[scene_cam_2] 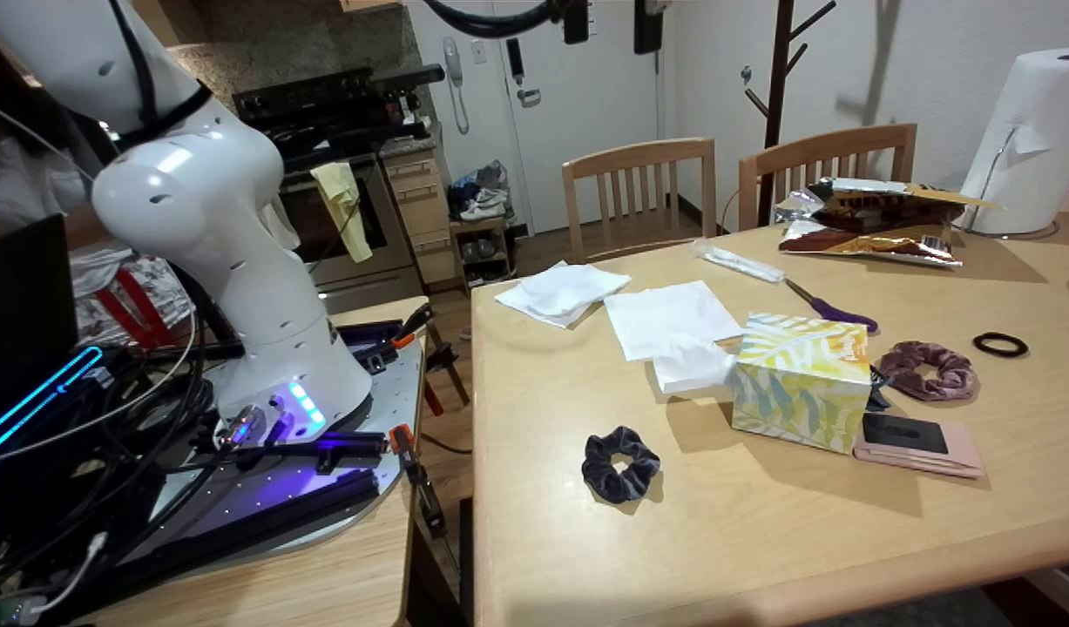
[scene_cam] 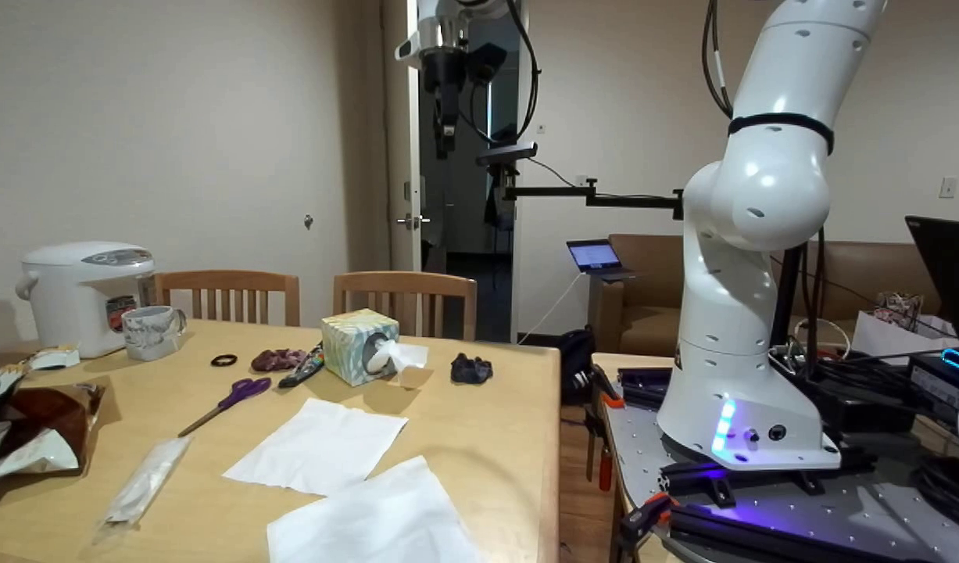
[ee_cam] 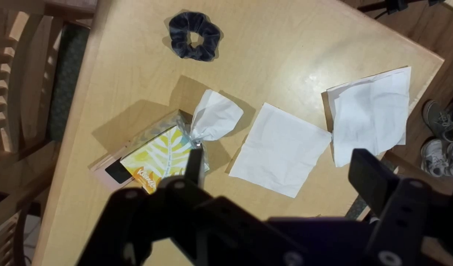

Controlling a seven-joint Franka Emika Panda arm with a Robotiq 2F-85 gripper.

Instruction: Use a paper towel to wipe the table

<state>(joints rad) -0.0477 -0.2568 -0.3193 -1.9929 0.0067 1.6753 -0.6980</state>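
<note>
Paper towel [ee_cam: 281,151], untaken, flat on the table [ee_cam: 278,48]
My fingers [ee_cam: 370,179] hang high, spread and empty; I judge this the approach, next needing descent and an edge pinch.

My wrist feed is moderately bright; I see a soft glare on the tabletop [ee_cam: 270,66] beyond the tool [ee_cam: 279,164], which looks near-black and slightly out of focus. Beside it, brown shadows fall on either side of the Kleenex box [ee_cam: 161,157]. In an exterior view, well below the tool, the light strip [scene_cam: 723,426] spills violet onto the mounting plate [scene_cam: 764,500].
</note>
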